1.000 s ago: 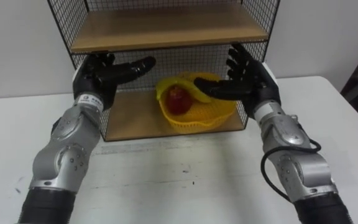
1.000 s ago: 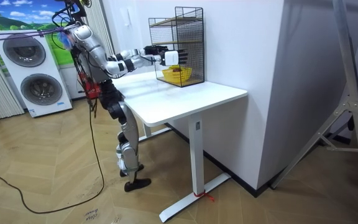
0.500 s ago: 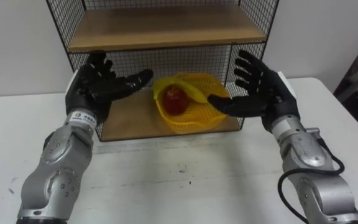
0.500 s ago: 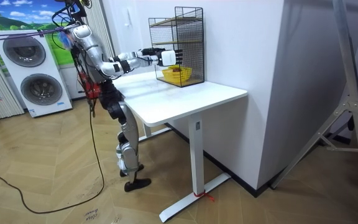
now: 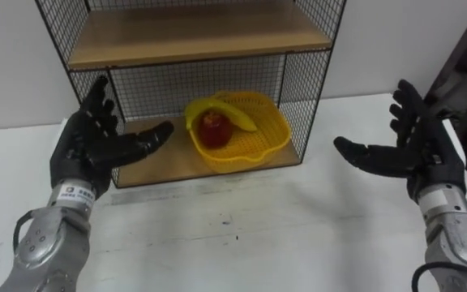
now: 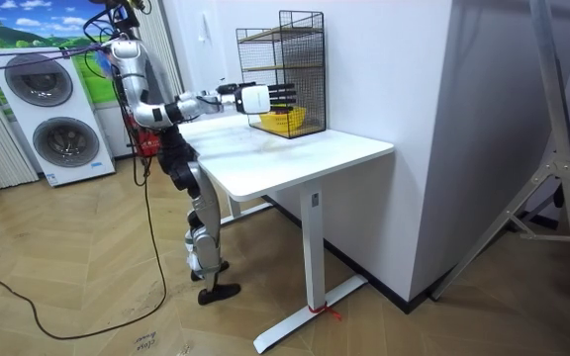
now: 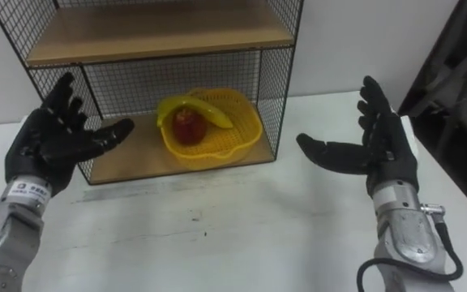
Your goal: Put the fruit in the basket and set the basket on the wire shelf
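A yellow basket (image 5: 258, 142) (image 7: 232, 134) stands on the bottom wooden board of the black wire shelf (image 5: 191, 36) (image 7: 148, 32). Inside it lie a red apple (image 5: 214, 128) (image 7: 186, 123) and a yellow banana (image 5: 232, 113) (image 7: 205, 110). My left hand (image 5: 96, 150) (image 7: 51, 144) hovers open at the shelf's left front corner, palm turned inward. Well right of the shelf, above the white table (image 5: 242, 235), my right hand (image 5: 408, 154) (image 7: 375, 154) is open too. Neither hand touches the basket. In the room view I stand at the table's end with both arms (image 6: 228, 96) stretched toward the shelf (image 6: 283, 69).
The shelf stands against a white wall at the table's far edge. Its upper wooden board (image 5: 193, 32) carries nothing. Bare tabletop lies before the shelf and between my hands. Two washing machines (image 6: 52, 119) stand behind me in the room view.
Both hands have drawn back out of the shelf and spread apart, the right one far to the right. The basket with the fruit stays on the bottom board.
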Controlling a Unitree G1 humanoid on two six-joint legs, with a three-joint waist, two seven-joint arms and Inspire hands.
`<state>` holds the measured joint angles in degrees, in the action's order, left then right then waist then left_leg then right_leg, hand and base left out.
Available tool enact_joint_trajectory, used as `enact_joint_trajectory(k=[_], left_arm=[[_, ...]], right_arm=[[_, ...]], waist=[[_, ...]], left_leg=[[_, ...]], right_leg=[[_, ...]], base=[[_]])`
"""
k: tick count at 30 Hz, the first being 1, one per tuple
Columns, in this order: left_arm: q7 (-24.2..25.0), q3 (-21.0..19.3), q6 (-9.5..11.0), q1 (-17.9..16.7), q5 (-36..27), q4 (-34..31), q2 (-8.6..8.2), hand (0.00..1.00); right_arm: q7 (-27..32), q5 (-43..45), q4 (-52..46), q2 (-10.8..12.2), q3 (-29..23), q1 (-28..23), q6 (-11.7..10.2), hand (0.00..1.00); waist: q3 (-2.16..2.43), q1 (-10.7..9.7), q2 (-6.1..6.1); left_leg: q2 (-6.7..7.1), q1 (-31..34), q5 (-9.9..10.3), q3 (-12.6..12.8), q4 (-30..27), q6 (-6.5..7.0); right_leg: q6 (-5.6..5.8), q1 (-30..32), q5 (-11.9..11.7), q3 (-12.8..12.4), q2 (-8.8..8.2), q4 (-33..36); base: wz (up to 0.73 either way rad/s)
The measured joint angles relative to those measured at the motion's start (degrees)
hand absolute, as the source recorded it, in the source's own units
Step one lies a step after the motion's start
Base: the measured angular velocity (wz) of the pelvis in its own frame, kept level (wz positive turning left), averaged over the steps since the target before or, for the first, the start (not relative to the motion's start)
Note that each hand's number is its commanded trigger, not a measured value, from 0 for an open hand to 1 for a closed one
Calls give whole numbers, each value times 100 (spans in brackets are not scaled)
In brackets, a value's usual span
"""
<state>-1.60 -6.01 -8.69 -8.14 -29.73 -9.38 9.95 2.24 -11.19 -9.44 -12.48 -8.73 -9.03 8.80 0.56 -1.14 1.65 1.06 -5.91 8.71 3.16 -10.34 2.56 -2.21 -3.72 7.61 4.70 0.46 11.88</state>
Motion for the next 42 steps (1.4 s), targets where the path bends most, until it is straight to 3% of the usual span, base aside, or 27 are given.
enact_joint_trajectory(k=[2, 6, 12, 19, 27, 33, 37, 39, 41, 42], left_arm=[[116, -37, 5, -219, 2, -93, 0, 0], [160, -40, 26, -516, 8, -285, 0, 0], [279, -51, 169, -802, -4, -500, 0, 0], [363, -93, 278, -1100, -15, -671, 0, 0], [469, -570, 280, -1230, -57, -675, 46, 0], [174, -1443, 283, -1542, -405, -817, 109, 0], [-642, -2731, 301, -1524, -391, -880, 354, 0], [-1106, -3353, 418, -1540, -394, -882, 555, 0], [-1734, -4163, 774, -1667, -846, -869, 741, 0], [-1892, -4357, 868, -1712, -1017, -864, 752, 0]], right_arm=[[-60, -24, -59, -1, 0, -91, 0, 0], [-93, -22, -164, 1, 0, -145, 0, 0], [-75, -256, -524, 8, 1, -396, -170, 0], [-161, -511, -784, 21, 2, -1043, -253, 0], [516, -503, -787, 4, -463, -1075, -411, 0], [1426, -678, -971, -92, -1059, -1120, -414, 0], [2208, -685, -1112, -313, -2023, -1183, -522, 0], [2629, -718, -1199, -443, -2498, -1324, -648, 0], [3175, -732, -1200, -637, -2982, -1404, -823, 0], [3292, -762, -1200, -653, -3099, -1407, -874, 0]], waist=[[0, 5, 56], [-8, 5, 52], [-35, 2, -25], [-27, 52, -138], [-11, 130, -208], [-16, 166, -214], [-12, 210, -231], [-15, 296, -253], [-18, 327, -215], [-7, 328, -263]], left_leg=[[-13, -25, 10, 3, 1, -17], [-17, -24, 20, 4, 0, -35], [-23, 12, 21, 1, 2, -38], [-24, 45, 3, 10, 51, -64], [-35, 151, -2, -18, 43, -77], [-42, 243, -22, -68, 43, -85], [-30, 309, -26, -172, 5, -91], [-33, 326, -26, -186, -23, -88], [-32, 331, 1, -190, -33, -112], [-32, 336, 3, -190, -32, -112]], right_leg=[[-6, -22, 2, 0, 15, -9], [-7, -23, 2, -13, 20, -14], [-11, -3, 5, -8, 22, -18], [-15, 66, 9, -69, 43, -15], [-31, 127, 18, 3, 44, -14], [-55, 177, 32, 16, 53, -14], [-61, 177, 54, 57, 52, -16], [-61, 181, 63, 82, 50, -16], [-44, 213, 90, 101, 41, -8], [-48, 220, 95, 134, 31, 0]], base=[[0], [0], [0], [-2], [2], [5], [14], [6], [4], [0]])
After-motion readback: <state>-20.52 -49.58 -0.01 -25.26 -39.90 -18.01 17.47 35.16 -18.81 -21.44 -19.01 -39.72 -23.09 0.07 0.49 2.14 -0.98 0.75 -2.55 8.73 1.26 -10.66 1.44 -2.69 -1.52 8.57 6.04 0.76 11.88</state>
